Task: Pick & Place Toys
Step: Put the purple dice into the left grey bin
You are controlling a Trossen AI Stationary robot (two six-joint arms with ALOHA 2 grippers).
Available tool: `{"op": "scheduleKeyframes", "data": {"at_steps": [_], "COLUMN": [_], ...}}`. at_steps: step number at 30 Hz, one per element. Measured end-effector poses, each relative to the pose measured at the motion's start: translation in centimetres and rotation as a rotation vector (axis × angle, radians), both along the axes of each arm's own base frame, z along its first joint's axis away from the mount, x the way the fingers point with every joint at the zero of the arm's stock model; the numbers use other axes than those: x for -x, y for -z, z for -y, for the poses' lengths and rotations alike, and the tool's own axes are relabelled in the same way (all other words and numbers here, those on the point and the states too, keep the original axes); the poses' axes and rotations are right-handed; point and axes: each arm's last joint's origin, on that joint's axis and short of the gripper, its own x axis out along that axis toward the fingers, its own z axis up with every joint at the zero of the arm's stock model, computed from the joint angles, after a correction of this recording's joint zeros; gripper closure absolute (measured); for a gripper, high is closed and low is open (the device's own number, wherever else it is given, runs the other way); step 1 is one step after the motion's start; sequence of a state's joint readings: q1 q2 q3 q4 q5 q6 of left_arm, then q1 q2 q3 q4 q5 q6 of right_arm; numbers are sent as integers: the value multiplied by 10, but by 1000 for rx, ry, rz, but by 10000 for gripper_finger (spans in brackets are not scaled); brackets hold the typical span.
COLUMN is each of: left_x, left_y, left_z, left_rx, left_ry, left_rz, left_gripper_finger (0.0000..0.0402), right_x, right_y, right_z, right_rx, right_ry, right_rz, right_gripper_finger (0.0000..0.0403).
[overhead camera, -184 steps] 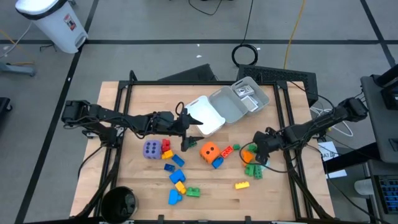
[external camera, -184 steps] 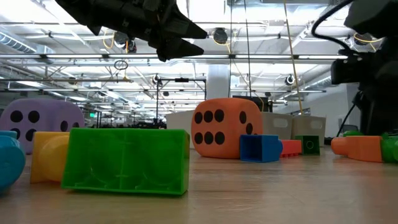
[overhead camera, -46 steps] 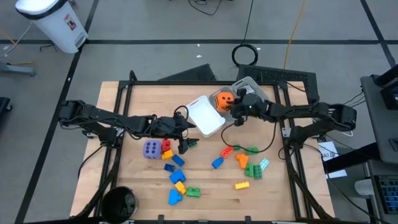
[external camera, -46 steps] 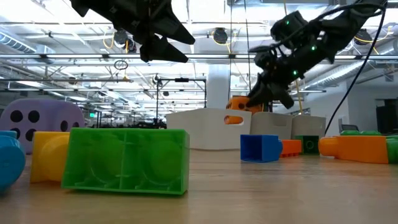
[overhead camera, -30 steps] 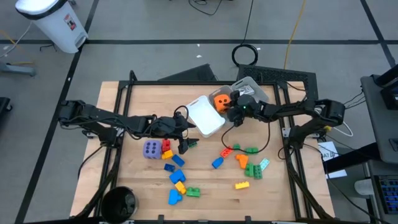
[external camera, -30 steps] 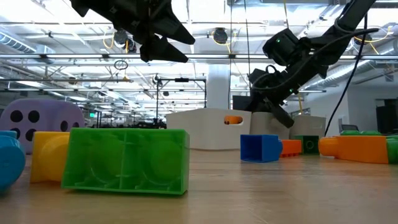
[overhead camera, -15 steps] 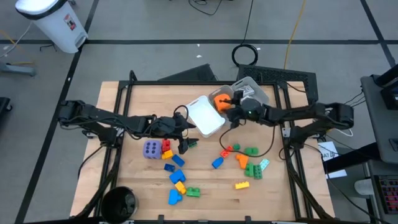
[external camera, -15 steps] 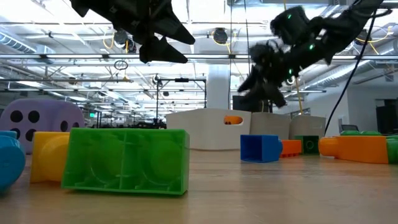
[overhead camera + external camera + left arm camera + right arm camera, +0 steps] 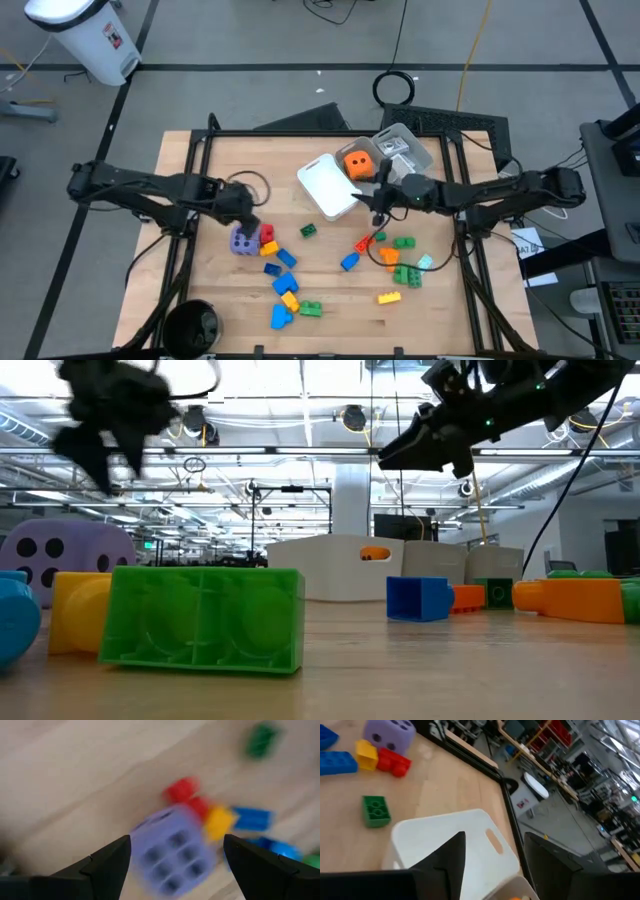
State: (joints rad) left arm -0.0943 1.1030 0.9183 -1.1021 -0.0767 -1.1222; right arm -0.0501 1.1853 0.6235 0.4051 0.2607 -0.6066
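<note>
Both arms are dark, near-black, built of slim tubular links joined by bulkier rounded joint housings. Thin black cables loop loosely beside each forearm. The left hand (image 9: 243,212) ends in two matte black, wedge-shaped fingers (image 9: 107,865) with flat inner faces. The right hand (image 9: 381,195) has matching tapered black fingers (image 9: 445,857), with small green lights glowing near its wrist.
</note>
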Motion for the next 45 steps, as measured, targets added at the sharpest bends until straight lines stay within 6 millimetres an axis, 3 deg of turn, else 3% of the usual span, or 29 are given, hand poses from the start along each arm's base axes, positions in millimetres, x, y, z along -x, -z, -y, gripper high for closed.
{"op": "scheduleKeyframes", "data": {"at_steps": [5, 10, 20, 24, 27, 34, 37, 41, 45], "left_x": [27, 42, 39, 38, 38, 37, 37, 34, 26], "left_y": [1, 19, 80, 90, 91, 91, 88, 67, 34], "left_z": [4, 8, 17, 20, 20, 21, 19, 17, 15], "left_rx": [70, 104, 243, 259, 258, 260, 242, 195, 124], "left_ry": [-116, -182, -219, -204, -200, -193, -178, -143, -84], "left_rz": [31, 58, 159, 206, 209, 206, 229, 310, 419], "left_gripper_finger": [78, 78, 78, 81, 109, 230, 252, 285, 303], "right_x": [0, 0, 0, 0, 0, 0, 0, 0, -1], "right_y": [1, 3, 3, 3, 3, 3, 3, 2, 0], "right_z": [-10, -17, -18, -18, -18, -18, -18, -18, -18], "right_rx": [7, 34, 56, 56, 56, 56, 54, 11, -20], "right_ry": [-43, -76, -83, -83, -83, -83, -86, -76, -73], "right_rz": [-15, -45, -46, -45, -45, -44, -44, -23, 8], "right_gripper_finger": [233, 232, 237, 242, 243, 245, 244, 242, 242]}}
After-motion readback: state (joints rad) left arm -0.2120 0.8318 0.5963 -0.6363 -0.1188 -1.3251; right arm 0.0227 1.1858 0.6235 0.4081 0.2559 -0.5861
